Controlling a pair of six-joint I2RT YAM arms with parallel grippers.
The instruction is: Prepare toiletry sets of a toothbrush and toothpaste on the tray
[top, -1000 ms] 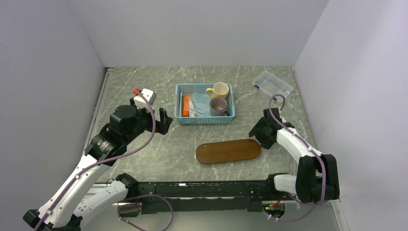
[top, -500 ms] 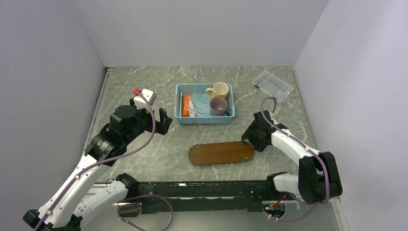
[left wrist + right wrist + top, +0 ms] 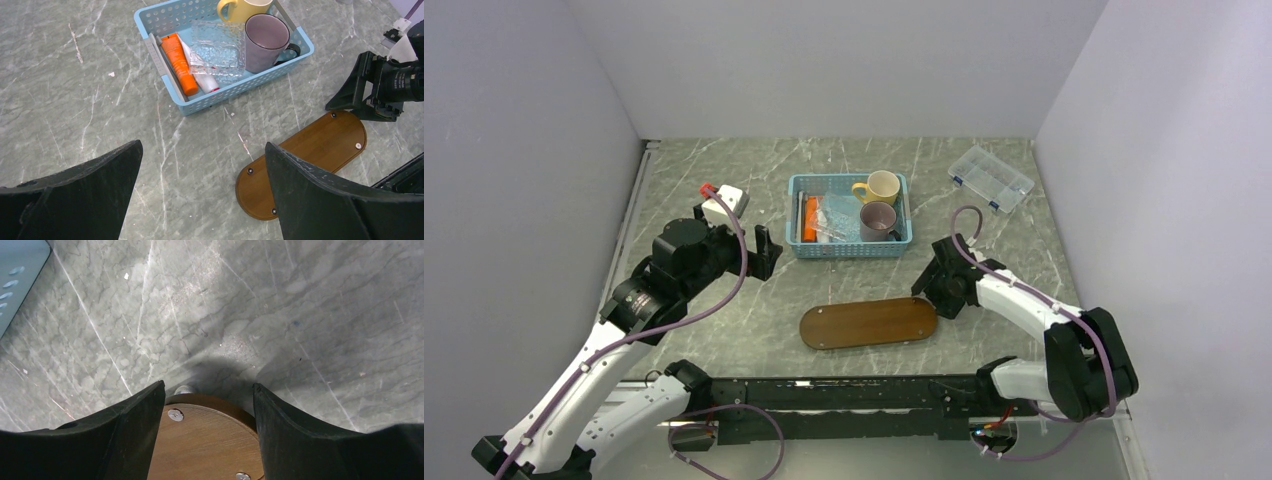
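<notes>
The dark brown wooden tray [image 3: 869,323] lies flat on the marble table in front of the basket. My right gripper [image 3: 936,288] is partly open around its right end, and the rounded tray [image 3: 205,440] end sits between both fingers in the right wrist view. An orange toothpaste [image 3: 179,65] tube and a white one [image 3: 200,76] lie in the basket's left part, beside a thin grey toothbrush [image 3: 159,56] along the wall. My left gripper [image 3: 202,144] hangs open and empty above bare table, left of the tray [image 3: 310,155].
The blue slatted basket [image 3: 849,249] also holds a yellow mug [image 3: 882,186], a grey-purple mug [image 3: 877,220] and a clear crinkled packet [image 3: 217,47]. A clear compartment box [image 3: 990,178] stands at the back right. White walls close in three sides.
My right gripper has slid the tray to the left across the table, roughly a cup's width. The left arm has stayed where it was.
</notes>
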